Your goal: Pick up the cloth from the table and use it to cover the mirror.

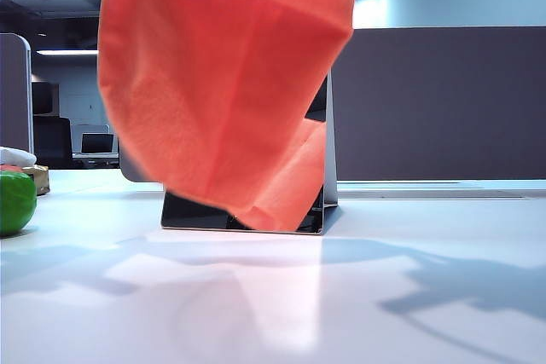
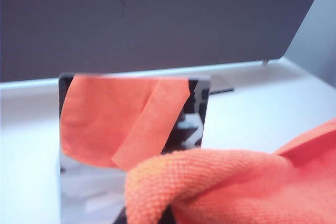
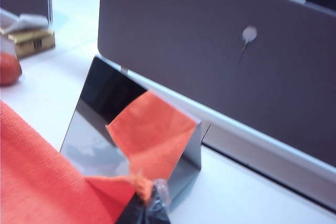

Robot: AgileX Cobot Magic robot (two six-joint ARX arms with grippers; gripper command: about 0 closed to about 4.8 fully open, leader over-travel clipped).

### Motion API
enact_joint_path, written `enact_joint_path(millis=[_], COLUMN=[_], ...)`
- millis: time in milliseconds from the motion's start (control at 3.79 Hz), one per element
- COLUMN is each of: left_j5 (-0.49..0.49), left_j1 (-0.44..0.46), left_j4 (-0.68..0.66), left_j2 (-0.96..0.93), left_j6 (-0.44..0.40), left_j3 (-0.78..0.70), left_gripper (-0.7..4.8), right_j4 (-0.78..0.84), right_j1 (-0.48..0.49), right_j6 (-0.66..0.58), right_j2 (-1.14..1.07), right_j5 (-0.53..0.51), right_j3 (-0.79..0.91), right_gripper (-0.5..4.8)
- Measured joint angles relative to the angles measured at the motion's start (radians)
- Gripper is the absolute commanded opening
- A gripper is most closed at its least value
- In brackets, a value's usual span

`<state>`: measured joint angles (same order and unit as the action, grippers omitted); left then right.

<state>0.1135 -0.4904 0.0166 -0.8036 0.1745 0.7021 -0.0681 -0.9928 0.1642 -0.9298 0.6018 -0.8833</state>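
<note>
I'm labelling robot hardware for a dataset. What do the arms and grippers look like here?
Little shows. The right gripper, at the cloth's edge before the mirror, shows only a dark tip under glossy clear wrap. The left gripper is hidden behind the cloth. The exterior view catches only the arms' grey shadows on the table.

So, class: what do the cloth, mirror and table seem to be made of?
Cloth: likely microfibre, fuzzy looped orange pile.
Mirror: glass-like face, since it reflects the cloth; its edge looks like matte silver metal or plastic.
Table: smooth white, slightly glossy, probably laminate.
</note>
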Motion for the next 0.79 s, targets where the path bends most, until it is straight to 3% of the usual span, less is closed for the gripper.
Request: enact_joint_path(millis=[264,527,791], left_j5=[-0.048,0.021,-0.122], left_j1=[0.0,0.0,-0.002], left_j4=[0.347,0.369,0.473], left_j2=[-0.001,-0.001,-0.056], left_j6=[0.177,0.177,0.17], left_j3=[0.0,0.0,0.001], left_gripper=[1.34,-0.06,-0.06], right_j4=[0.11,0.069,0.102], right_j1=[0.151,0.151,0.151], right_j6=[0.159,0.156,0.154], right_j2=[0.04,0.04,0.005], right_j5=[-0.037,-0.033,-0.053], right_j3=[0.0,0.001,0.0], right_gripper=[-0.01,-0.02,-0.02])
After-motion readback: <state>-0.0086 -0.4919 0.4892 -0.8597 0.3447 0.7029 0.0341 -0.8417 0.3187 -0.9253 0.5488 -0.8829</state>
